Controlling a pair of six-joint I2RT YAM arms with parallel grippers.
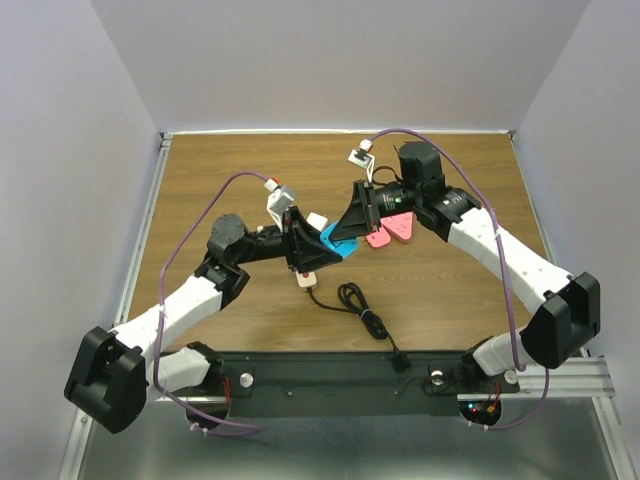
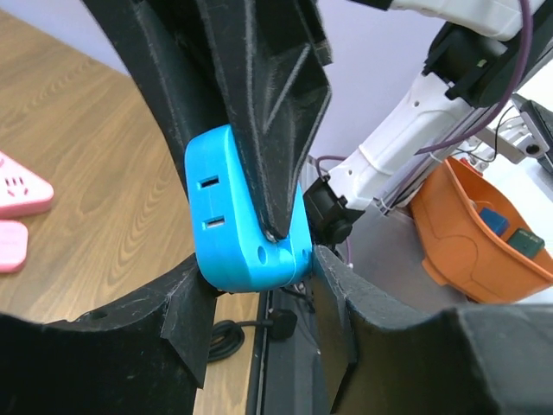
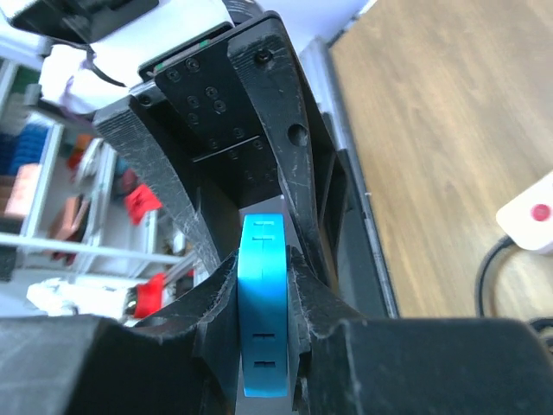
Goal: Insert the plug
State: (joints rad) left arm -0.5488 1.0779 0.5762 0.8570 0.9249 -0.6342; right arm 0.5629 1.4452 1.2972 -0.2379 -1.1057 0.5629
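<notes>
The right gripper (image 3: 263,290) is clamped on a flat blue plastic socket adapter (image 2: 229,207). Its two black fingers are pressed against the adapter's broad faces, and the adapter is seen edge-on between them in the right wrist view. The left gripper (image 2: 259,281) is closed on the same adapter from the opposite end. One finger (image 2: 186,316) is set against the adapter's rounded lower corner and the other against its far side, and no gap can be made out at either contact. The adapter is thus held between the two grippers above the brown wooden table (image 1: 450,290). Two slot openings are shown on the face that is turned toward the left wrist camera.

The end of a white power strip is found lying on the table just on the near side of the adapter, toward the arm bases, and it is gripped by nothing. A red spot is shown on it in the right wrist view. Its black cord (image 1: 360,308) is laid in loose loops running away from the adapter toward the table's near edge. Two pink adapters (image 1: 377,238) of a similar flat shape are laid side by side on the table, just beside the blue adapter on the right arm's side.
</notes>
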